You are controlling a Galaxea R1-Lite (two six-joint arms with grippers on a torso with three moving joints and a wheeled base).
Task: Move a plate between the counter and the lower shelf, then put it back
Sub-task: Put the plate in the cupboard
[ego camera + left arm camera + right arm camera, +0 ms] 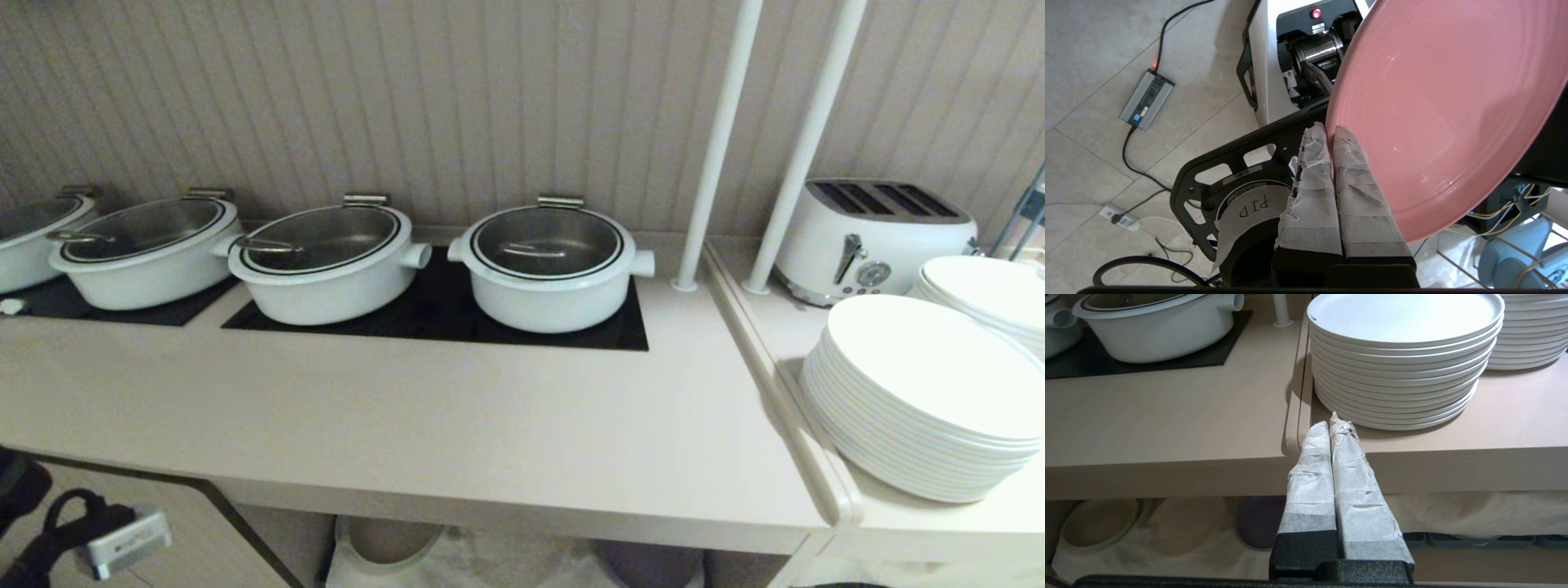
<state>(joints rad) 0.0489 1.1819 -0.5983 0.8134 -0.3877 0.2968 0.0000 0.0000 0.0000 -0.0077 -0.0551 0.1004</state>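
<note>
Pink plate pinched in my left gripper, held off the counter, over the floor.

The counter [457, 425] runs wide and bare at the front, four white pots [551, 265] on the black hobs [433, 314] behind, white plates [922, 400] stacked on the narrower top to the right. Below, the shelf [1180, 535] shows its white cloth with a beige plate [1098, 522] and a purple plate [1259, 520] on it. My left gripper [1329, 132] has its taped fingers [1310, 192] pressed on the rim of the plate [1445, 110], which tilts steeply. I judge it best to level the plate, keep the pinch firm and land it flat on open counter, clear of the pots. My right gripper [1334, 420] idles by the counter's edge, fingers pressed together, empty.
</note>
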